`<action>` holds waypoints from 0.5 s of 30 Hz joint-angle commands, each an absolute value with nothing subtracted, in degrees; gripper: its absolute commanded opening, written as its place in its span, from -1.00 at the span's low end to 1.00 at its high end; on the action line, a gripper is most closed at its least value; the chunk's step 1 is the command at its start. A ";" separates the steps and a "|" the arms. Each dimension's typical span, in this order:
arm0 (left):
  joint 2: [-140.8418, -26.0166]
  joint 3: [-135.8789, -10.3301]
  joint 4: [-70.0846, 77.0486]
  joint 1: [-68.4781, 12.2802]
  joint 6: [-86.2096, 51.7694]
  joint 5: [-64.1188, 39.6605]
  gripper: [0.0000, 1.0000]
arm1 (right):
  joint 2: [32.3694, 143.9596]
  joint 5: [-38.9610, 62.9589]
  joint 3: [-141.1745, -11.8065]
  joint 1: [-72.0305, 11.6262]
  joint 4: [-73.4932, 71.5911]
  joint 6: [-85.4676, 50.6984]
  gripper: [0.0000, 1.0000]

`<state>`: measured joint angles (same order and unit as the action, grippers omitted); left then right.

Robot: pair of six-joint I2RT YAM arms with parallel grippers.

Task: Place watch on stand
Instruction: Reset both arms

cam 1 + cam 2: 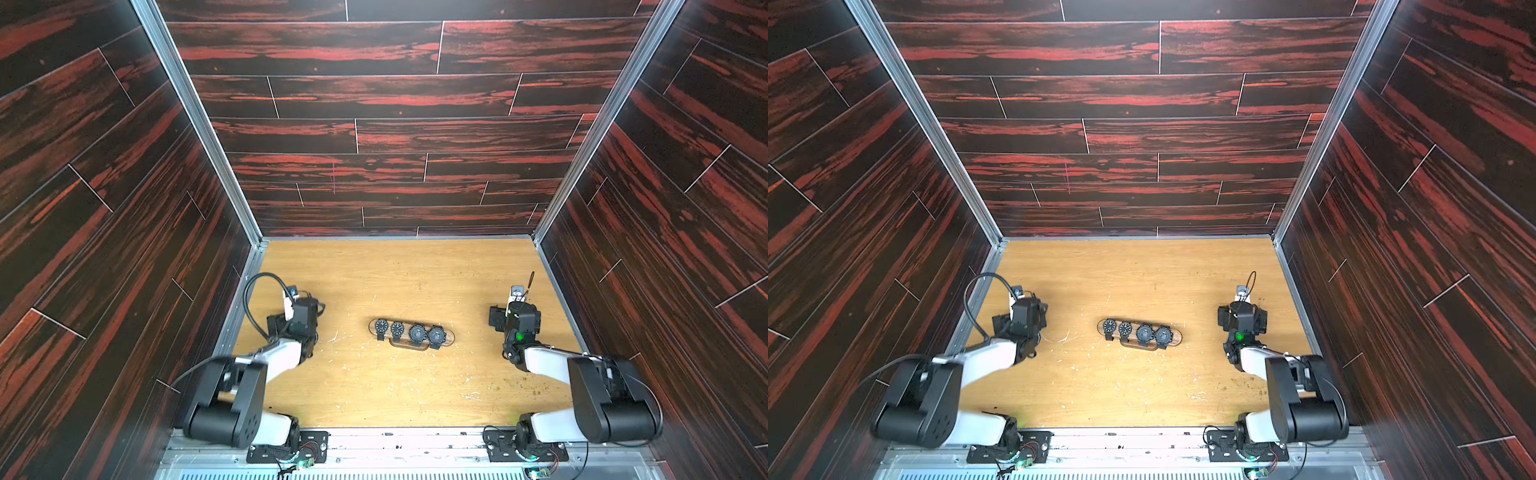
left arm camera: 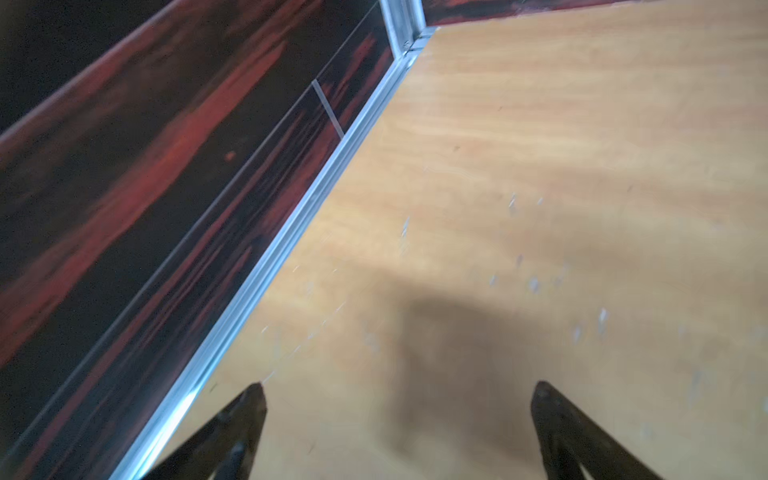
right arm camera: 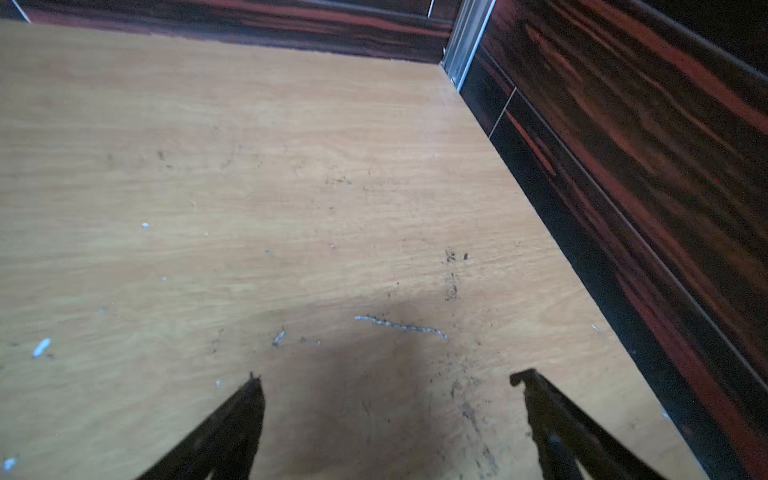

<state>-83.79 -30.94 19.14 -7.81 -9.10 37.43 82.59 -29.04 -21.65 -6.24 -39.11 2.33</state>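
Left boundary: the left wall (image 2: pixel 166 187) meets the desk (image 1: pixel 395 282) along a metal rail (image 2: pixel 291 232). My left arm (image 1: pixel 282 353) is close beside this edge. There is little room on its outer side and open desk on its inner side.

Left jaws: spread fully apart and released. Nothing is between them, and only bare, scuffed desk lies beyond the tips.

Centre: the stand (image 1: pixel 451 336) lies crosswise mid-desk, seen in both top views (image 1: pixel 1179 336). Four watches (image 1: pixel 417 332) sit in a row along its bar. It is well apart from both arms, with free desk on every side.

Right jaws: spread fully apart and released, gripping nothing. Scratched, speckled desk shows past the tips.

Right boundary: my right arm (image 1: pixel 544 361) is near the right wall (image 3: pixel 623 166). The back corner is visible ahead. There is open desk on the arm's inner side.
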 commanded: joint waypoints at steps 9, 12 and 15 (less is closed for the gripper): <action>-87.35 -28.45 39.73 -1.60 -6.21 23.80 1.00 | 90.14 -6.23 -13.08 1.77 -75.15 -1.23 0.97; -87.22 -25.23 44.21 1.09 -7.06 16.73 1.00 | 89.60 -5.66 -16.87 2.66 -67.01 -2.10 0.97; -89.90 -21.76 54.65 1.33 -7.22 17.20 1.00 | 89.55 -5.97 -17.13 2.74 -66.31 -2.32 0.97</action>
